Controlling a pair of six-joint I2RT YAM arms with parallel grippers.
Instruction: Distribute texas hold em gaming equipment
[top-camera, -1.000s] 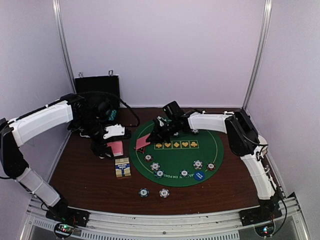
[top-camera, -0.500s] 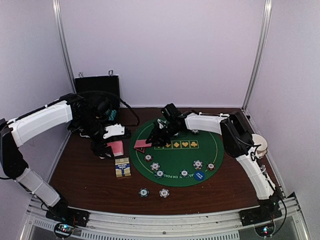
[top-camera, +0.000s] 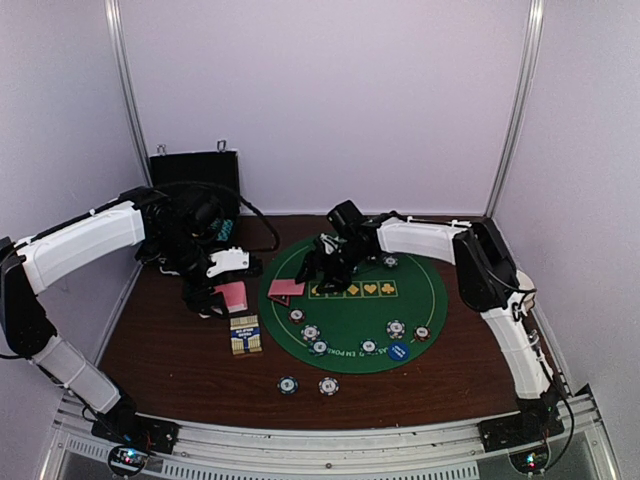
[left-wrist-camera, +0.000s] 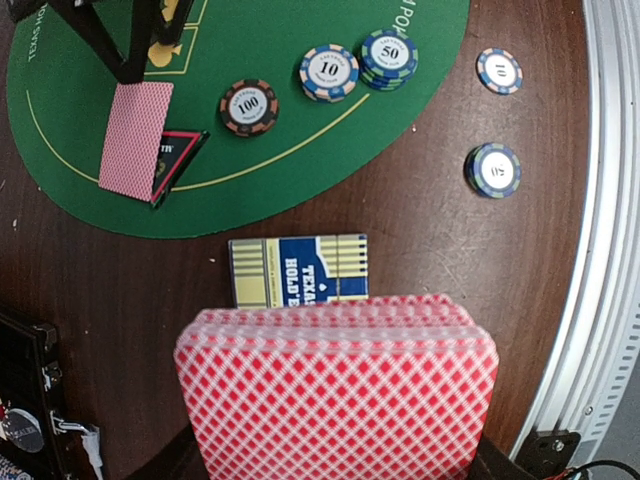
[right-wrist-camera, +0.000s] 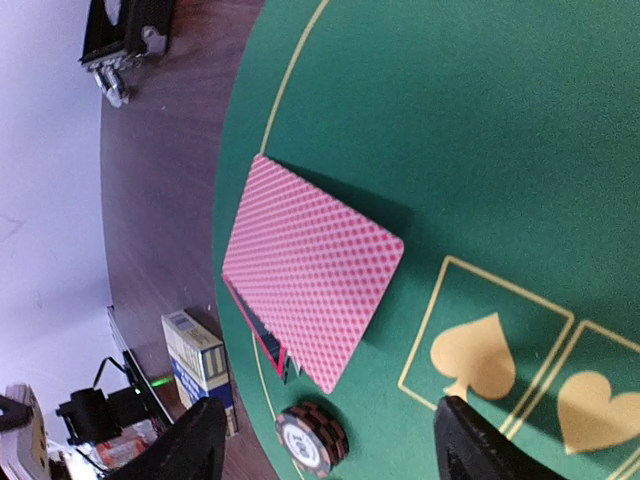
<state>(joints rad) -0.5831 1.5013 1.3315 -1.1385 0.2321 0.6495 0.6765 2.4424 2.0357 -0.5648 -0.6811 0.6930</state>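
Dealing looks to be the step in hand as the right gripper (top-camera: 312, 268) hangs over the green mat (right-wrist-camera: 520, 140). Its two fingers (right-wrist-camera: 190, 445) are spread wide and nothing is pinched between them. Directly beneath the gripper one pink-backed card (right-wrist-camera: 312, 268) lies face down and flat on the felt, touching neither finger. One corner of the card overlaps the red-black triangular marker (left-wrist-camera: 178, 160), and a brown striped chip (right-wrist-camera: 312, 437) sits between the fingertips, lower on the mat.

Off to the side, the left gripper (top-camera: 215, 295) is pressed together on the deck of pink-backed cards (left-wrist-camera: 338, 390), held up before its own camera. The yellow-blue card box (left-wrist-camera: 297, 270) lies on the bare wood just ahead of that gripper, and the mat's edge lies beyond the box. More striped chips lie along the mat's rim, and two sit off it on the wood.

By the lie of things, one card has reached its place and most of the deck remains to be handed out. The next move calls for the right gripper to rise straight off the card without dragging it. It then has to cross to the deck and close lightly on the edge of the top card alone, while the left gripper holds the stack steady.
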